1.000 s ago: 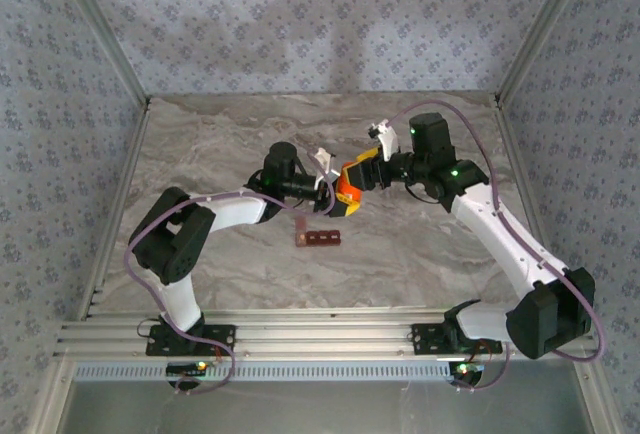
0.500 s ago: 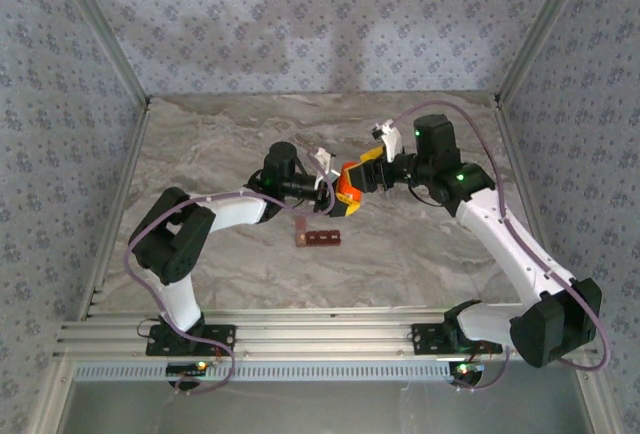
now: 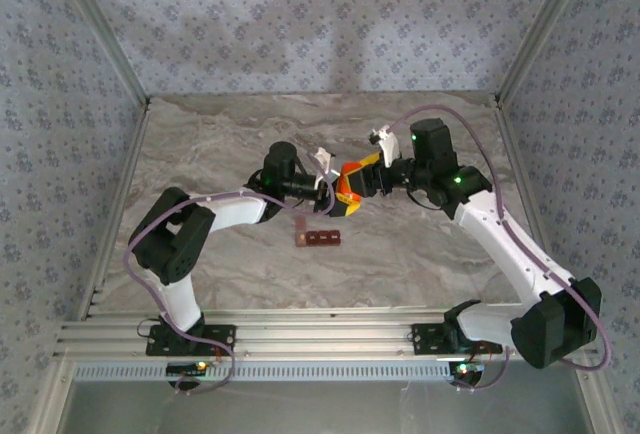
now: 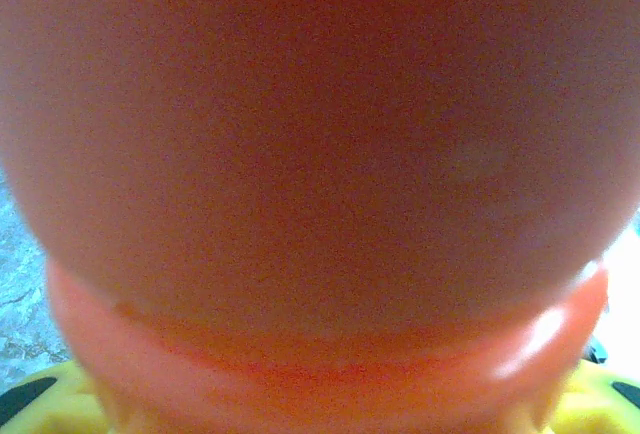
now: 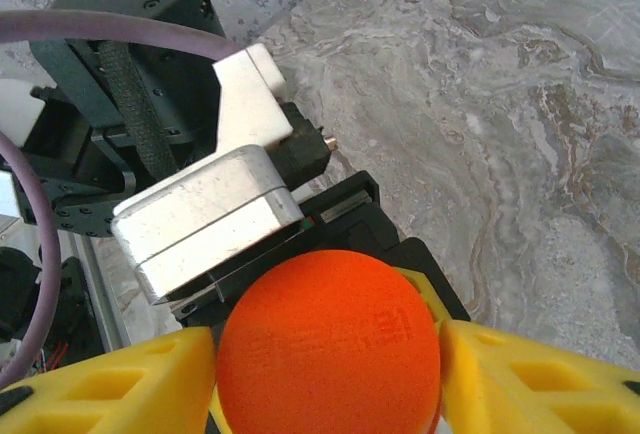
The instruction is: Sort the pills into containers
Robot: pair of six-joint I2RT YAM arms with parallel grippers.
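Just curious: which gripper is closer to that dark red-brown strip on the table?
Left. The left gripper holds the orange bottle just behind the strip; the right gripper grips it farther back and right.

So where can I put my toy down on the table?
Bare table lies along the back wall, in the far-left corner, and between the containers and the right arm. It's crowded mid-table around the orange bottle.

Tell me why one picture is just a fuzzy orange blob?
Left wrist view: the orange bottle sits right against the lens, so it is out of focus, with a pale glare patch low on the right. Right wrist view: sharp, even the raised letters on the bottle's top and the marble veins of the table. Top external view: even light, soft shadows on the back wall.
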